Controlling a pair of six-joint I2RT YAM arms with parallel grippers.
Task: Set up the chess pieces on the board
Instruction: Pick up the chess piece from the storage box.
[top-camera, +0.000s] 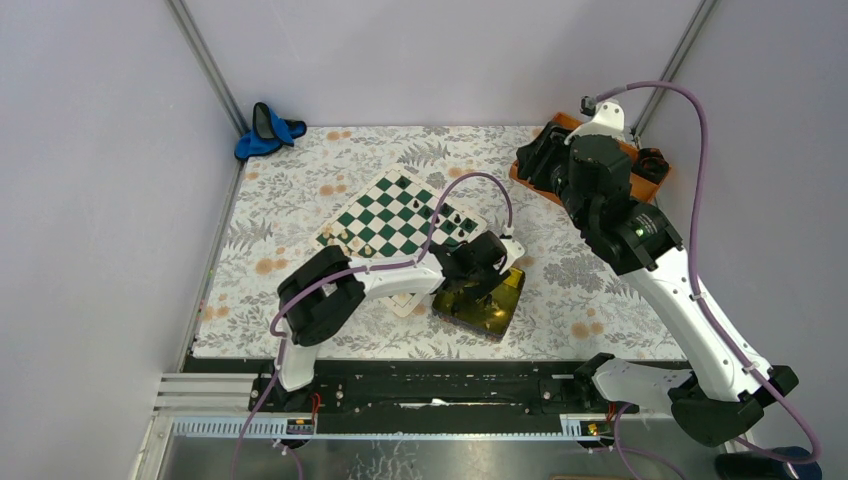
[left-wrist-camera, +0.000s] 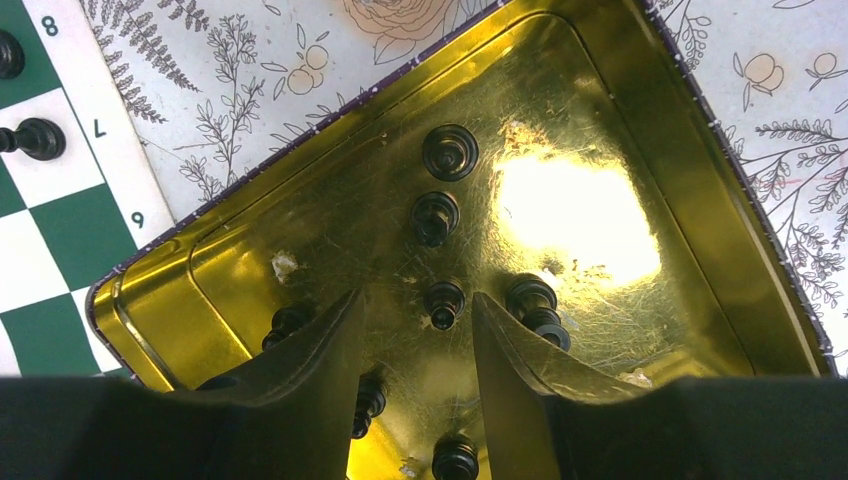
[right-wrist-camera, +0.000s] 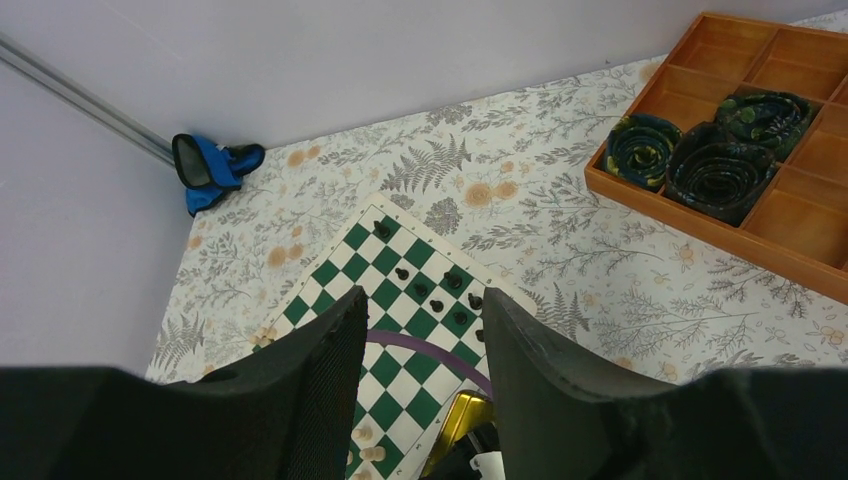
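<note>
The green and white board (top-camera: 390, 215) lies at the table's middle, with a few black pieces (right-wrist-camera: 437, 290) near its far right corner and cream pieces (right-wrist-camera: 372, 453) at its near edge. The yellow-gold tin (top-camera: 503, 303) sits beside the board's right corner and holds several black pieces (left-wrist-camera: 449, 152). My left gripper (left-wrist-camera: 417, 294) is open, low over the tin, with one black piece (left-wrist-camera: 444, 303) standing between its fingers, untouched. My right gripper (right-wrist-camera: 425, 292) is open and empty, held high above the table's right side (top-camera: 538, 162). The board's edge with a black piece (left-wrist-camera: 38, 138) shows in the left wrist view.
An orange compartment tray (right-wrist-camera: 790, 215) with dark coiled items (right-wrist-camera: 715, 170) stands at the back right. A blue object (top-camera: 265, 130) lies at the back left corner. A purple cable (right-wrist-camera: 440, 350) crosses over the board. Grey walls enclose the floral tablecloth.
</note>
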